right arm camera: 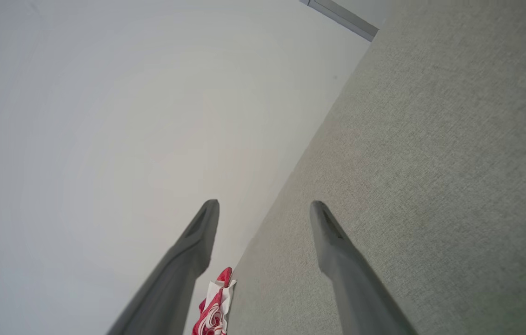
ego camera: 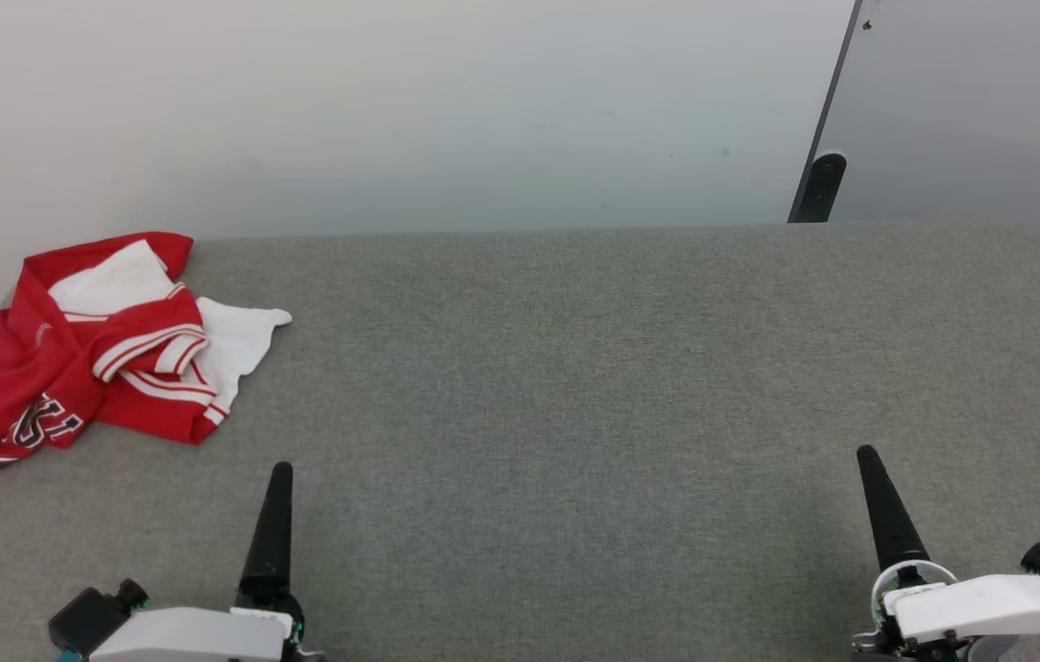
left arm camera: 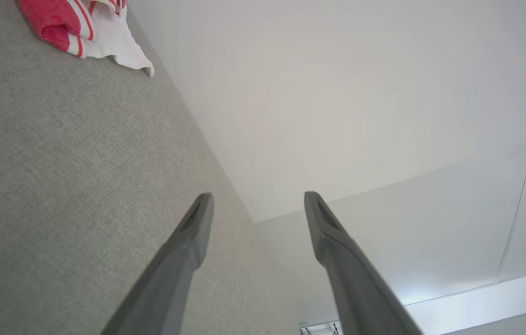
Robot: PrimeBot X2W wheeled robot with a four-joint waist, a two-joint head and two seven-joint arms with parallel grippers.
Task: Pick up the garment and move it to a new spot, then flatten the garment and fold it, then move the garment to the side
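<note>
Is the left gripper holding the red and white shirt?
No, the left gripper stands open and empty, apart from the garment, which lies crumpled at the left of the table.

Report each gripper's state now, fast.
Left gripper: open, holding nothing, well apart from the garment.
Right gripper: open, holding nothing.

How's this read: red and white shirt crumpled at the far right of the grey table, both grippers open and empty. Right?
Wrong side. The head view shows the garment crumpled at the far left of the grey table, beyond the left gripper. The rest holds: the left gripper and the right gripper are both open and empty.
</note>
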